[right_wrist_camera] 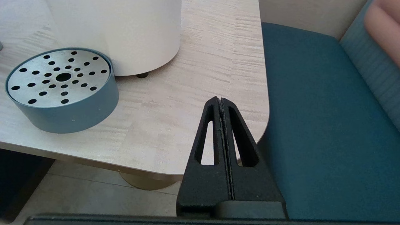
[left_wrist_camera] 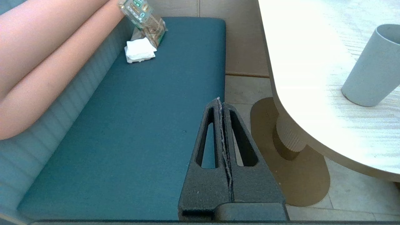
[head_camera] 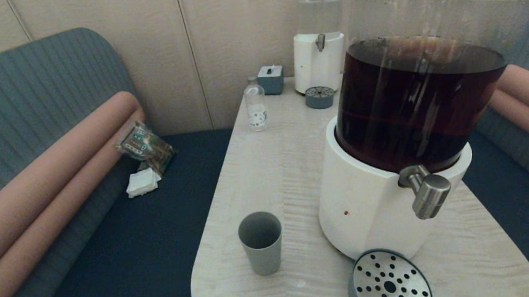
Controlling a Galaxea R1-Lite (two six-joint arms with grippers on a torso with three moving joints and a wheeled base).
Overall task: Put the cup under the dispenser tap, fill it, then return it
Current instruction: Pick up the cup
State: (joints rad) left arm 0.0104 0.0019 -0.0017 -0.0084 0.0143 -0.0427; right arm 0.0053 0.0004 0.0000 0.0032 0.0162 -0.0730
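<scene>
1. Grey cup (head_camera: 261, 242) upright and empty on the bench (head_camera: 271, 167), at 9 o'clock of the dispenser tap (head_camera: 429, 194), apart from the drip tray (head_camera: 388, 281).
2. Left gripper (left_wrist_camera: 221, 103) clenched on nothing, low beside the bench; right gripper (right_wrist_camera: 220, 101) likewise.
3. Risk: tipping the light cup with clenched fingers; overfilling if set off-centre.

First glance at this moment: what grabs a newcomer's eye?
The large dispenser with dark brown liquid dominates the table's right side, its steel tap jutting above a perforated drip tray. The grey cup stands empty to its left, untouched. Both grippers, left and right, are shut off the table's edge.
</scene>
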